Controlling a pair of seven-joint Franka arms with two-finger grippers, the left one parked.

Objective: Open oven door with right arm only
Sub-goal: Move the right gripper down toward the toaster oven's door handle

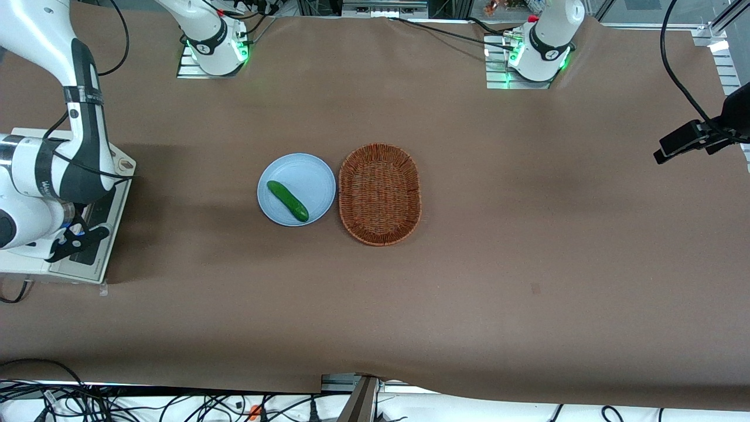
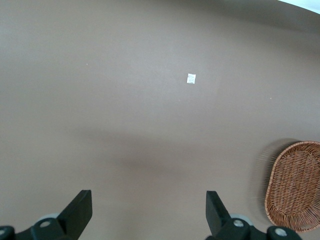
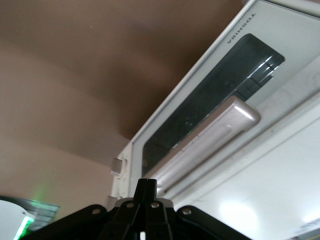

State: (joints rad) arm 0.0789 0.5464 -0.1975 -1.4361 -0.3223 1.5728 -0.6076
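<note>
- At the working arm's end of the table: the oven [image 1: 88,258], cream-white, mostly hidden under the right arm [image 1: 41,176] in the front view.
- Door [image 3: 210,105]: metal-framed panel with a dark glass window, seen close in the right wrist view. It looks shut or nearly so; the exact angle cannot be told.
- Handle [image 3: 205,145]: silver bar running along one long edge of the door, standing clear of the glass.
- Handling, as a judgement: rigid and hinged, likely light to swing but with some resistance at the start. The glass is fragile and smooth, so the bar is the place to take hold, near its middle, pulled along the hinge's arc. The oven itself may slide if tugged hard.
- Gripper [image 3: 146,192]: black, just beside the handle's near end and over the door. The fingers appear closed together with no gap between them. It holds nothing, and contact with the handle cannot be confirmed.
- Plate [image 1: 275,176]: pale blue, mid-table, well apart from the oven.
- Cucumber [image 1: 287,201]: green, lying on the plate.
- Basket [image 1: 380,194]: oval wicker, just beside the plate, toward the parked arm's end.
</note>
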